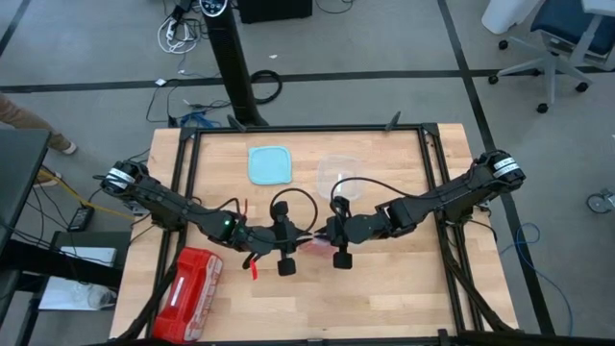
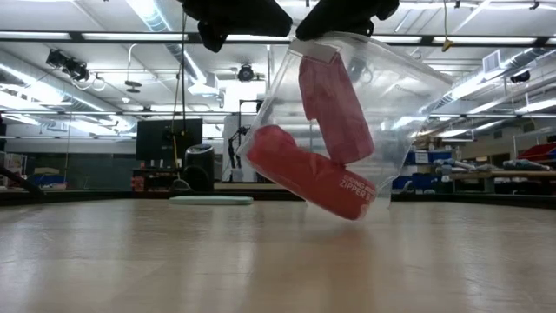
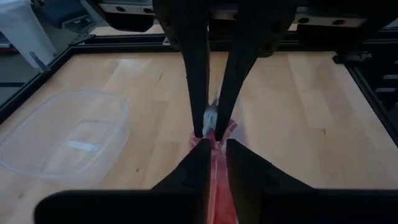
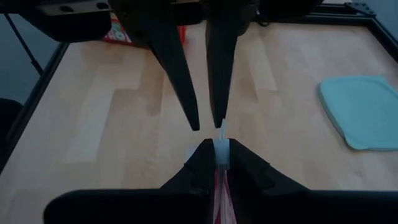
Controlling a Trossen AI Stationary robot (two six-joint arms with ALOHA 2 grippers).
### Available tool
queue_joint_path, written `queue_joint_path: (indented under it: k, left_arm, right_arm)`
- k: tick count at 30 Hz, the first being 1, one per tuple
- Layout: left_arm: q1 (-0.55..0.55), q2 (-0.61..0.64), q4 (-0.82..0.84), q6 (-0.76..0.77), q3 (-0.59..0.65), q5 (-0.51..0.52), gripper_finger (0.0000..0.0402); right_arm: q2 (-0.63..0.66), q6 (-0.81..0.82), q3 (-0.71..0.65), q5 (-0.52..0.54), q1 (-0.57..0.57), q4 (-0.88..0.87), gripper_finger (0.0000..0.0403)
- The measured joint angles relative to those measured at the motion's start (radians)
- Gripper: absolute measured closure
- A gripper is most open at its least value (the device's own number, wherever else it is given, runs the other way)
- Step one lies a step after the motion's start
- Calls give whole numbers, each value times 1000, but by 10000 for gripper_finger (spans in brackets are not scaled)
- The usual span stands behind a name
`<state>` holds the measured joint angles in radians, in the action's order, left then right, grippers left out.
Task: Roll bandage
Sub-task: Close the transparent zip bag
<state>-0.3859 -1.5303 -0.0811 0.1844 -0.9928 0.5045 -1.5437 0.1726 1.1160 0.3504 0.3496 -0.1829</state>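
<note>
Jaws of the right gripper [image 4: 215, 149] are clamped on the top edge of a clear zipper bag [image 2: 395, 113]; jaws of the left gripper [image 4: 203, 121] stand slightly apart just beside that edge. Both meet over the table [image 1: 384, 298] centre, their fingertips showing at the top edge of the low view. The hanging bag shows flat red and pink shapes. Farther off lie a clear plastic container [image 3: 65, 134] and teal lid [image 4: 364, 112].
</note>
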Motion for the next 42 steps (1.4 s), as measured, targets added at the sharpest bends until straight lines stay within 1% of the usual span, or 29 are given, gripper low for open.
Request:
queue_joint_path:
  k: [3,10,16,21,25,29,31,42]
  left_arm:
    - [0,0,1,3,0,0,338]
    - [0,0,6,3,0,6,337]
    - [0,0,7,10,0,65,337]
    - [-1,31,36,12,0,70,337]
    - [-6,69,79,34,-1,49,337]
    - [-13,73,85,43,-2,-25,337]
    - [-14,65,80,44,-2,-41,337]
    - [-13,64,70,56,-1,-35,337]
  right_arm:
    - [0,0,0,-4,-1,0,375]
    - [-1,6,-1,-7,-1,-4,376]
    - [-1,7,-1,-14,-1,-11,374]
    - [-1,7,-1,-14,-3,-36,377]
    - [-2,8,-2,-14,-5,-39,374]
    - [-2,11,-2,-14,-6,-32,376]
    - [-2,16,-2,-14,-6,-31,376]
    - [-2,18,-2,-13,2,-32,376]
